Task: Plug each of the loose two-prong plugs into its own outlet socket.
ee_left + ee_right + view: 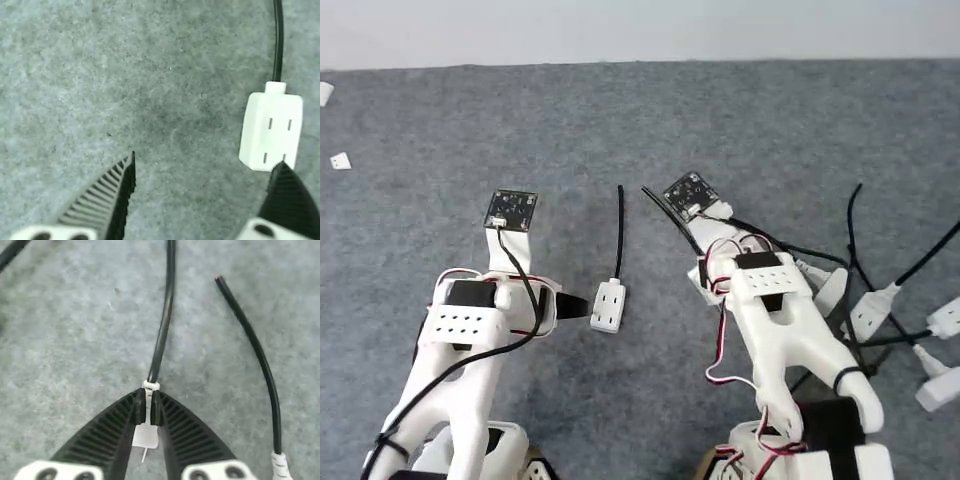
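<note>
Pinching the plug: the right gripper (148,401) has its black, ribbed, wedge-shaped fingers (107,432) closed flat on a small white plug (145,436). A thin pale sliver shows below the plug, between the fingers.
Plug cord (162,330): smooth, round and black. It leaves a white collar at the fingertips and runs over the felt toward the table's far edge.
Socket block (608,305): hard white plastic, oblong with rounded corners. It lies flat near the middle of the table, between the two arms, with two pairs of narrow slots facing up. Its own black cord runs straight toward the far edge.
Left gripper (205,167): spread wide. One saw-toothed tip sits over bare felt, and the other tip is at the near end of the socket block. Whether it touches the block I cannot tell.
Loose cord (250,345): a second black lead, cut blunt at one end, beside the held plug's cord and apart from it.
Table (740,120): covered in grey, fuzzy felt that meets a pale wall along the far edge.
Right edge: a tangle of white plugs and sockets (872,308) on black cords lies close beside the right arm.
Far left corner: two small white scraps (340,160).
Room: a strip of felt separates the socket block from the right arm, and a broad band of felt runs along the far edge.
</note>
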Robot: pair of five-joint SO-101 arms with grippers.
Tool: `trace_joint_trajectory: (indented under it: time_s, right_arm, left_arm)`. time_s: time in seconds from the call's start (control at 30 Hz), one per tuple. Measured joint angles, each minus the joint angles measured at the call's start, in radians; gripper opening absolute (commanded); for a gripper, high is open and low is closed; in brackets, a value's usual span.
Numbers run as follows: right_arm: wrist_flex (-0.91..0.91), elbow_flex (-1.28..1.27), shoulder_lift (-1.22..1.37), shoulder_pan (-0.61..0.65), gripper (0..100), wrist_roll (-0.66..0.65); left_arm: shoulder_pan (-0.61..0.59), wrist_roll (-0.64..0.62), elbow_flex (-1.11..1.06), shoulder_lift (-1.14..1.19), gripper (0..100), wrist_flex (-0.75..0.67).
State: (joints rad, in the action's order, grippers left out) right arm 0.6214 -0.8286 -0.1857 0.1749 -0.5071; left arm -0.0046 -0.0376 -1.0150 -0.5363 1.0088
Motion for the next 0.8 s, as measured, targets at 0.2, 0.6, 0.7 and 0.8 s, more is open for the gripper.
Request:
trace_joint_trajectory:
  time_s: [0.2,0.6,0.7,0.8]
  right_arm:
    - [-0.002,0.018,0.074,0.009,0.8,-0.051]
    - [0.092,0.135,0.16,0.015,1.2,-0.066]
    - [0.094,0.137,0.161,0.015,7.6,-0.066]
    - [0.107,0.152,0.169,0.017,15.6,-0.028]
  left_arm:
    - [0.0,0.0,0.0,0.0,39,0.0]
    - [0.025,0.0,-0.002,0.0,39,-0.023]
    - [0.025,0.0,-0.002,0.0,39,-0.023]
    - [0.025,0.0,-0.002,0.0,39,-0.023]
